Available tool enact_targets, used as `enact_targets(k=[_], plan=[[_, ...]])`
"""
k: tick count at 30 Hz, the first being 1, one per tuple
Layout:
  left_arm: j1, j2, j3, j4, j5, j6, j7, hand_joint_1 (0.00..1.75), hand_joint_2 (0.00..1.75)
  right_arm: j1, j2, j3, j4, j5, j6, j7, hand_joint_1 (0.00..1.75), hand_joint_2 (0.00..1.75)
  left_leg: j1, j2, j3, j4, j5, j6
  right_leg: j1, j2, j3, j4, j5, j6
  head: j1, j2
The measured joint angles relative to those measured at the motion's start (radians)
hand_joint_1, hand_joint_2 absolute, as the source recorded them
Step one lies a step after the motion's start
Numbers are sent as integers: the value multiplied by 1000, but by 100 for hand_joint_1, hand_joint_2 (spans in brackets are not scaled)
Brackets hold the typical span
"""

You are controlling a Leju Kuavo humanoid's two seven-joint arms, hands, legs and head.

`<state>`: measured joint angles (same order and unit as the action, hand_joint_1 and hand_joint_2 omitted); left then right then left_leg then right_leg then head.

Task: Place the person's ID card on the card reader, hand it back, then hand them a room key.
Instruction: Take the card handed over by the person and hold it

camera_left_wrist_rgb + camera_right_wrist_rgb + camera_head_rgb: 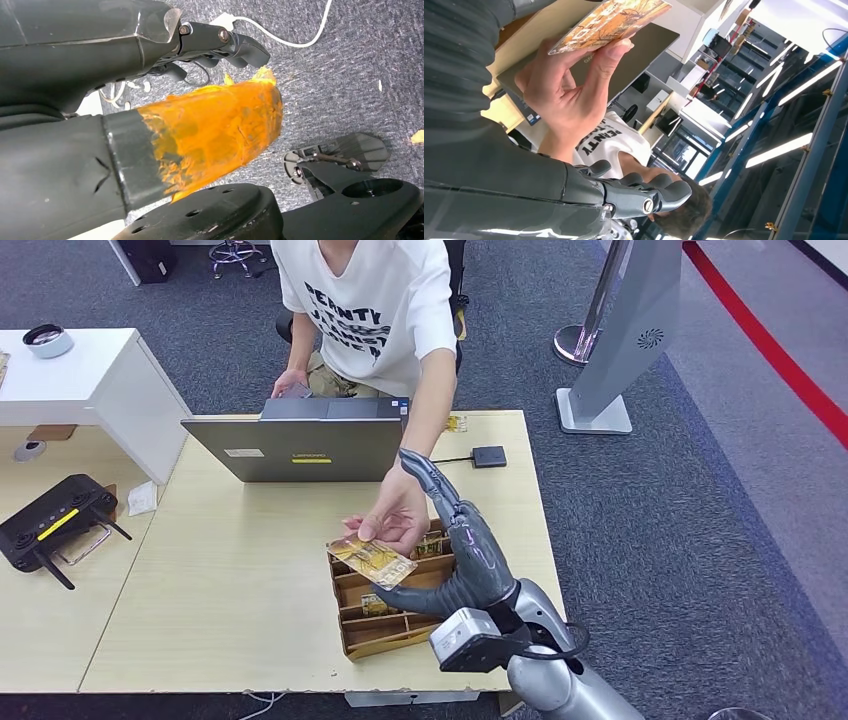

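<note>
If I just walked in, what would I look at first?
Probably the person's hand and the robot's right hand meeting over the wooden card box, with a gold card between them. The person pinches the card; the robot's hand is open and not gripping it. Behind them a laptop stands on the table.

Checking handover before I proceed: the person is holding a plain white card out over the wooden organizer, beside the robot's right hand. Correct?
Not quite: the card is orange-gold and patterned, not plain white, as head and right wrist views show. The person's hand does hold it over the wooden organizer, beside the right hand.
</note>
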<state>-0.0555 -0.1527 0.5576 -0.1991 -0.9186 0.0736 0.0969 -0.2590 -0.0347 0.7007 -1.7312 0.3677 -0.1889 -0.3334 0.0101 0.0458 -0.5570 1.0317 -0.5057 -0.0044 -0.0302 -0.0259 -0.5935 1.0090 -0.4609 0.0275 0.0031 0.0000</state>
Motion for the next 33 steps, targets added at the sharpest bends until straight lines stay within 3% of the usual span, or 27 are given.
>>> enact_targets(k=[8,12,16,19,21,33], plan=[[0,0,1,0,0,0,0,0,0,0,-1,4,0,7,-11,0,0,175,0,0,0,0,0,0,0,0,0,0,0,0,0,0],[0,0,1,0,-6,0,0,0,0,0,-2,6,0,94,-82,6,0,175,0,0,0,0,0,0,0,0,0,0,0,0,0,0],[0,-1,2,0,-18,0,5,0,0,0,-4,7,2,297,-219,52,175,175,0,0,0,0,0,0,0,0,0,0,0,0,0,0],[-2,-3,2,0,-31,-4,13,0,0,-2,-6,7,16,521,-337,117,175,175,0,0,0,0,0,0,0,0,0,0,0,0,0,0],[-4,-6,2,0,-35,-5,16,0,0,-3,-7,8,28,588,-365,136,175,175,0,0,0,0,0,0,0,0,0,0,0,0,0,0],[-9,-9,2,0,-38,-8,18,0,0,-3,-13,13,56,608,-377,149,175,175,0,0,0,0,0,0,0,0,0,0,0,0,0,0]])
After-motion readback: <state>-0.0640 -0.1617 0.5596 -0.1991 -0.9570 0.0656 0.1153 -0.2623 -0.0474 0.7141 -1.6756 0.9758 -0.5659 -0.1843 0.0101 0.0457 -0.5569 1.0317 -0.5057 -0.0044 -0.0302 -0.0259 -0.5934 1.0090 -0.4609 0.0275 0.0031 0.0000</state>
